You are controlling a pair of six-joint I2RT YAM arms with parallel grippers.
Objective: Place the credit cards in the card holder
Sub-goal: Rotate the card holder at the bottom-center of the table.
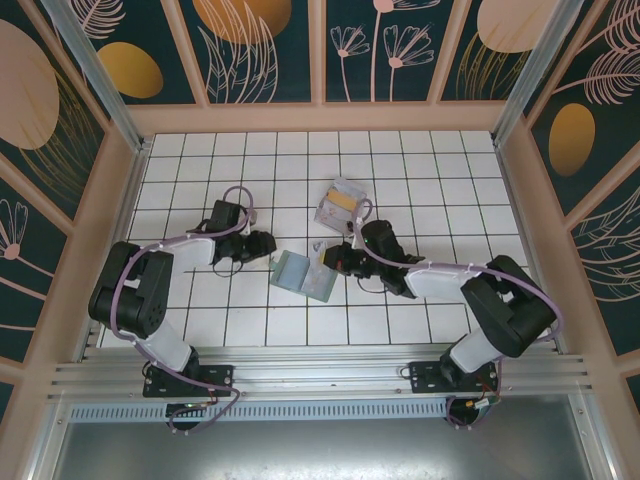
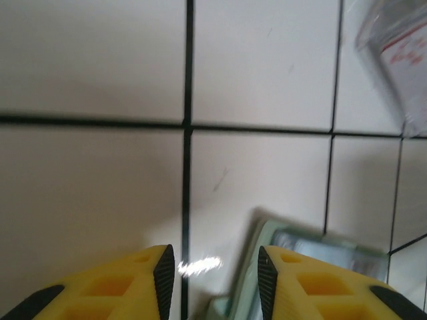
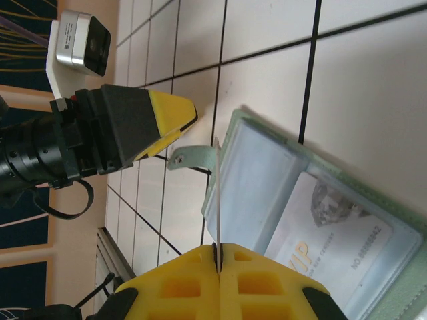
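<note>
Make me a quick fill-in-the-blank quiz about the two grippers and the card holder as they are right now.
1. The thin card, seen edge-on, is pinched by the right gripper, whose jaws are ____.
2. The left gripper has its jaws apart and holds ____.
3. The card holder lies ____ on the tiles, its clear pockets showing.
4. The pocketed card bears the letters ____.

Missing words: shut; nothing; open; VIP.

The card holder (image 1: 296, 272) lies on the table (image 1: 420, 180), the credit cards (image 1: 338, 205) just behind it to the right.
</note>
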